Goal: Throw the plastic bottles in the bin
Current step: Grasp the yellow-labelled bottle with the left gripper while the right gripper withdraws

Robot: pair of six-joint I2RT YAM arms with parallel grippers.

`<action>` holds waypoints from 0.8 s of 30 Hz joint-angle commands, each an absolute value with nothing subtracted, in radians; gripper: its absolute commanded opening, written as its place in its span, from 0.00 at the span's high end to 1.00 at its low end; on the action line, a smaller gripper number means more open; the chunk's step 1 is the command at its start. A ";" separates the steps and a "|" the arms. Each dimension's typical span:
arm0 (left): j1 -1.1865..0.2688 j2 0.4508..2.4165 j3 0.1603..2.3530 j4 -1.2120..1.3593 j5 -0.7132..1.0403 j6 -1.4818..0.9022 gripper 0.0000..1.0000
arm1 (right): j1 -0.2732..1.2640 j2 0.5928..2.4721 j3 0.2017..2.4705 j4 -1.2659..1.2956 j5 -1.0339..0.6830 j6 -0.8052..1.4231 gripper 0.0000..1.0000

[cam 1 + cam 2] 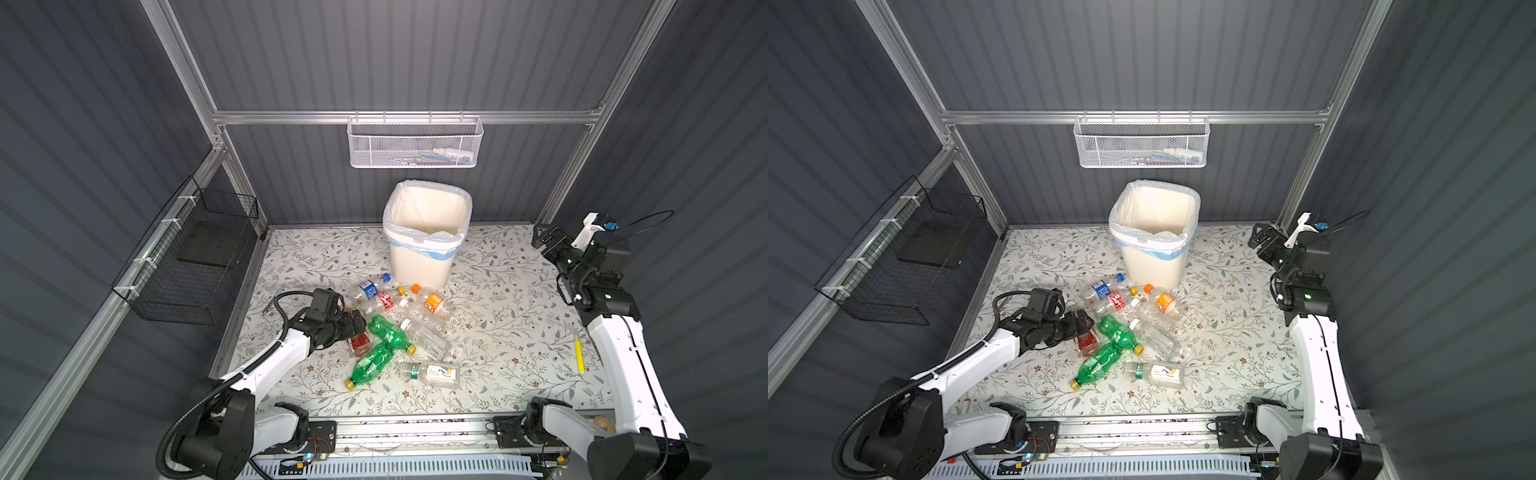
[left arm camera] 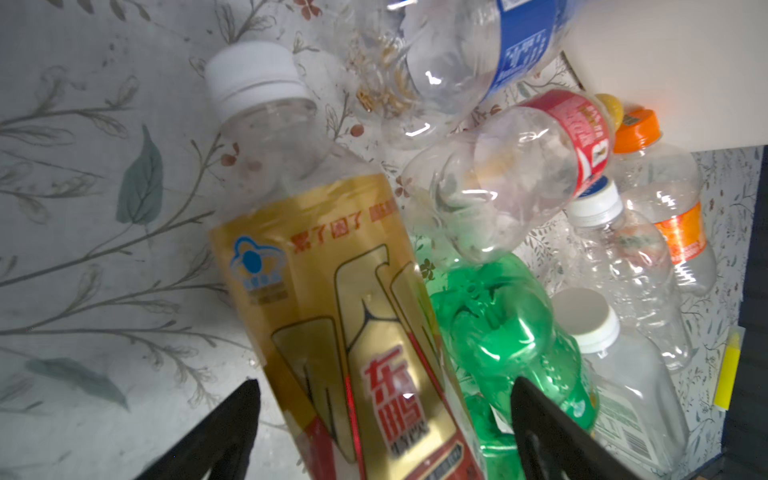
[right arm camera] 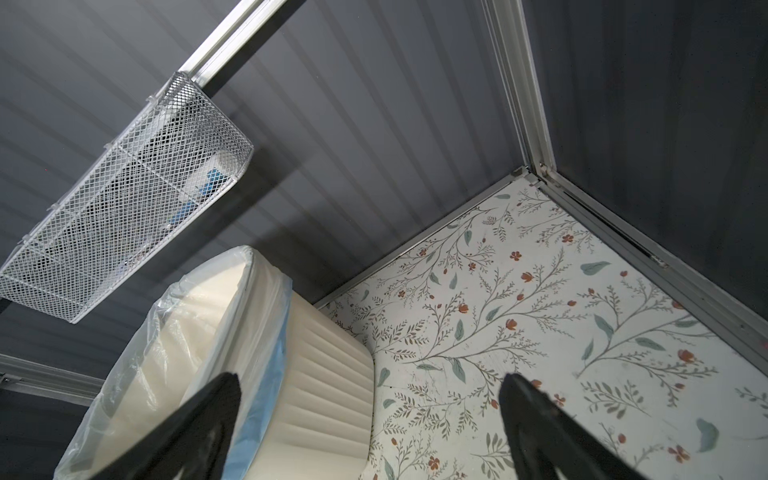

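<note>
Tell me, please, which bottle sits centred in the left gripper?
The gold-labelled, white-capped bottle: the open left gripper straddles it; no other has a gold label.

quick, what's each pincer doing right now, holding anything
Left pincer: open, fingers either side of the gold-labelled bottle, not yet gripping it.
Right pincer: open, empty, off to the side of the bin.

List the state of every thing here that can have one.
left gripper: open, straddling the gold-label bottle.
gold-label bottle: lying capped between those jaws, not yet gripped.
plastic bottles: all lying on the table, outside the bin.
bin: upright, lined, mouth open, no bottles seen inside.
right gripper: open, empty, raised off the table.
yellow pen: lying on the table.
</note>
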State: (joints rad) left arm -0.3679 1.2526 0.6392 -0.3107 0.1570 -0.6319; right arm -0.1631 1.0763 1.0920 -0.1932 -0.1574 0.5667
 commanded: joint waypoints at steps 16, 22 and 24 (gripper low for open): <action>-0.370 1.325 0.704 -0.284 0.064 -0.605 0.42 | -0.172 1.091 1.039 -0.159 -0.159 0.612 0.01; -0.370 1.149 0.735 -0.265 -0.024 -0.544 0.43 | -0.171 1.112 0.987 -0.200 -0.182 0.557 0.01; -0.370 1.072 0.757 -0.246 -0.066 -0.493 0.43 | -0.171 1.112 0.951 -0.186 -0.200 0.551 0.01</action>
State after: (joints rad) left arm -0.3676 1.1526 0.7006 -0.2878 0.0097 -0.5705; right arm -0.1677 1.1019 0.9894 -0.1726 -0.1703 0.5823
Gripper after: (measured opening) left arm 0.614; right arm 0.990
